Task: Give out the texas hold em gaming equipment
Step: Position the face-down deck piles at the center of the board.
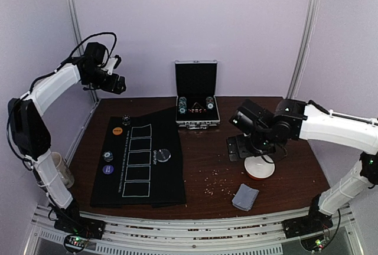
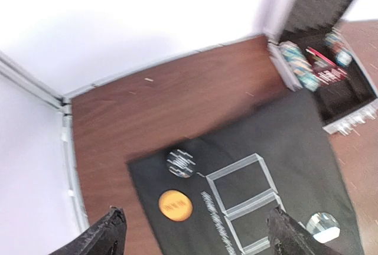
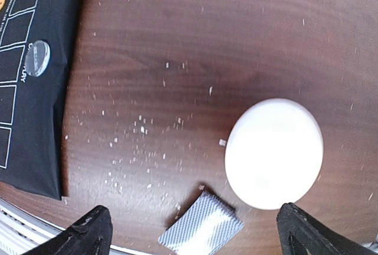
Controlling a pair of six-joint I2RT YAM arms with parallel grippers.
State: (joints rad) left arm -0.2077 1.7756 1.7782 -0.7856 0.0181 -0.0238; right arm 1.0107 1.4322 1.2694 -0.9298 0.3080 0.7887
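A grey-blue cloth (image 1: 244, 197) lies near the table's front edge; it shows in the right wrist view (image 3: 202, 231) too. On the black mat (image 1: 139, 175) sit an orange button (image 1: 117, 130), a dark chip (image 1: 126, 119), a white-rimmed chip (image 1: 108, 156), a purple button (image 1: 108, 169) and a round button (image 1: 163, 155). An open metal case (image 1: 196, 110) at the back holds chip stacks. My left gripper (image 2: 195, 234) is open, high above the mat's far left corner. My right gripper (image 3: 192, 234) is open and empty, high above the cloth and bowl.
A white bowl with red outside (image 1: 259, 167) stands right of centre. A beige mug (image 1: 62, 169) sits off the table's left side. Small crumbs (image 1: 215, 181) are scattered on the brown wood.
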